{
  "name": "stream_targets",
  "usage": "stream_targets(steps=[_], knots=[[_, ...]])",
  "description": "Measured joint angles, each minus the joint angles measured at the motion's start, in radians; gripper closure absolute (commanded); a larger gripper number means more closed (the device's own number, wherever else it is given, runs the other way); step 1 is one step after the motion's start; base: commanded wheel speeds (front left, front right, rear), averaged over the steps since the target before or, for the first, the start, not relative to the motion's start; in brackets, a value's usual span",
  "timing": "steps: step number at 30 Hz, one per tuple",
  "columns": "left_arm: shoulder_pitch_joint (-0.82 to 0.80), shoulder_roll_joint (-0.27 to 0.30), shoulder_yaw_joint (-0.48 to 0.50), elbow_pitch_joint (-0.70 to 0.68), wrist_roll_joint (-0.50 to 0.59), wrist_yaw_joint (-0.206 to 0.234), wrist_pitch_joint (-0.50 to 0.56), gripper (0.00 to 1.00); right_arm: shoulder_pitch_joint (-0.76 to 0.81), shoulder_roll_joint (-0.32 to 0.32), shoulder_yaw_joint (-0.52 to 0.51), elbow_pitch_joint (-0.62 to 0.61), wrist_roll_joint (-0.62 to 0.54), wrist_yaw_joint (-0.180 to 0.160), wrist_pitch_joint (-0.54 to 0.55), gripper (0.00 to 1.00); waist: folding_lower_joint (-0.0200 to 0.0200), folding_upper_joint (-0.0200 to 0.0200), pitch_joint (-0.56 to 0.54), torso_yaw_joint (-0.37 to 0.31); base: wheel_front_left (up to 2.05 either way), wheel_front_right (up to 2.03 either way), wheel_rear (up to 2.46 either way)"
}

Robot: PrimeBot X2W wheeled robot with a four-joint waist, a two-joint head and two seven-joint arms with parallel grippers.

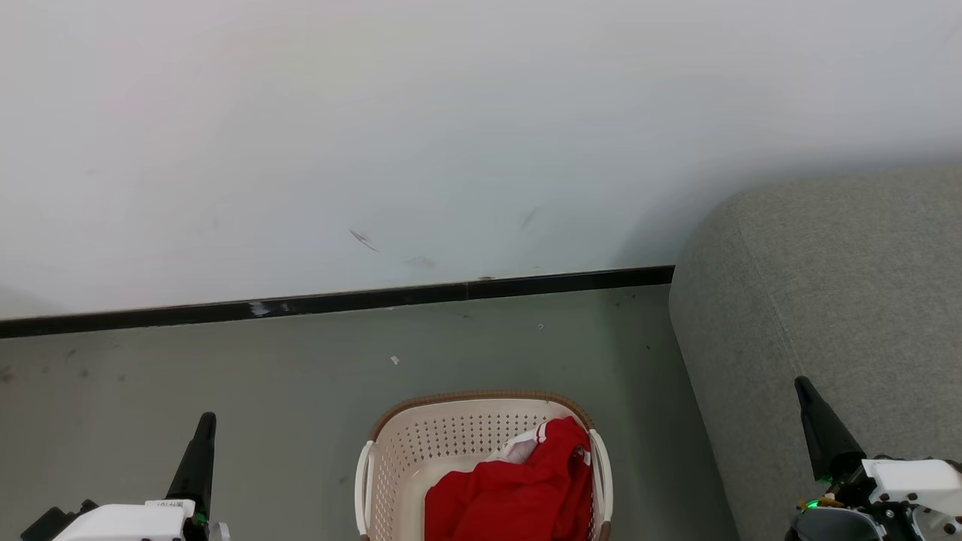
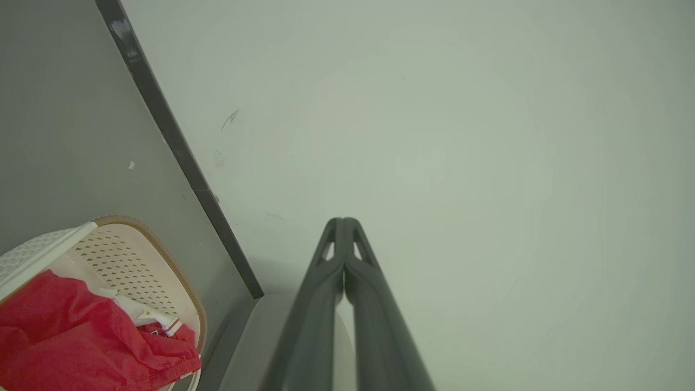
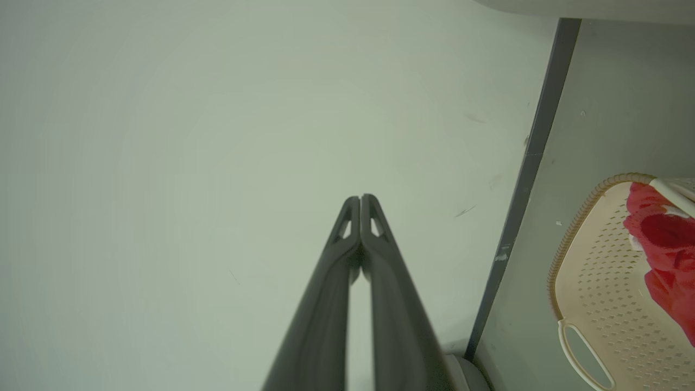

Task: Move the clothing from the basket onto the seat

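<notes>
Both the left gripper (image 1: 205, 421) and the right gripper (image 1: 803, 385) are held with jaws pressed together and empty, either side of the basket (image 1: 481, 396) where the clothing (image 1: 511, 492) is heaped beside the seat (image 1: 827, 300), presumably as no reach is begun.

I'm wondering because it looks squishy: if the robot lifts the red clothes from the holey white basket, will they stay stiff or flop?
Probably flop: the soft bright red clothing lies crumpled in folds, so it should droop from a grip. It looks thin, so likely light. It may drag, being bunched against the wall of the cream perforated plastic basket.
</notes>
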Motion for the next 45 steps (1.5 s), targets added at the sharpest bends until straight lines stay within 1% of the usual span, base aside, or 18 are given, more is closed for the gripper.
stream_targets(steps=[3,4,9,17,22,29,35,45], knots=[[0.000,0.000,0.000,0.000,0.000,0.000,0.000,1.00,0.000,0.000,0.000,0.000,0.000,0.000,0.000,1.00,0.0000,0.0000,0.000,0.000,0.00,0.00,0.00],[0.003,-0.002,-0.001,0.005,0.000,0.000,0.000,0.00,0.004,0.002,0.002,0.004,0.000,0.000,-0.001,0.00,0.0000,0.0000,0.000,0.000,0.00,0.00,0.00],[0.049,-0.027,-0.007,0.048,0.000,0.002,0.000,0.00,0.052,0.026,0.012,0.044,0.000,0.000,-0.002,0.00,0.0000,0.0000,0.000,0.000,0.00,0.00,0.00],[0.049,-0.028,-0.028,0.039,0.016,0.002,-0.017,0.00,0.056,0.026,0.019,0.036,-0.021,0.000,-0.016,0.00,0.0000,0.0000,0.000,0.000,0.00,0.00,0.00],[0.049,-0.025,-0.043,0.031,0.048,0.002,-0.035,0.00,0.056,0.025,0.033,0.034,-0.062,0.000,-0.030,0.00,0.0001,0.0000,-0.001,0.000,0.00,0.00,0.00],[0.049,-0.018,-0.067,0.020,0.113,0.002,-0.062,0.00,0.056,0.018,0.043,0.028,-0.148,0.000,-0.053,0.00,0.0007,0.0000,-0.005,0.001,0.00,0.00,0.00],[0.047,0.002,-0.085,0.009,0.188,0.008,-0.080,0.00,0.056,0.013,0.046,0.011,-0.236,0.000,-0.071,0.00,0.0034,0.0000,-0.010,0.003,0.00,0.00,0.00],[0.044,0.010,-0.113,-0.024,0.346,0.034,-0.111,0.00,0.056,0.004,0.059,-0.017,-0.416,0.000,-0.094,0.00,0.0109,0.0000,-0.020,0.007,0.00,0.00,0.00]])
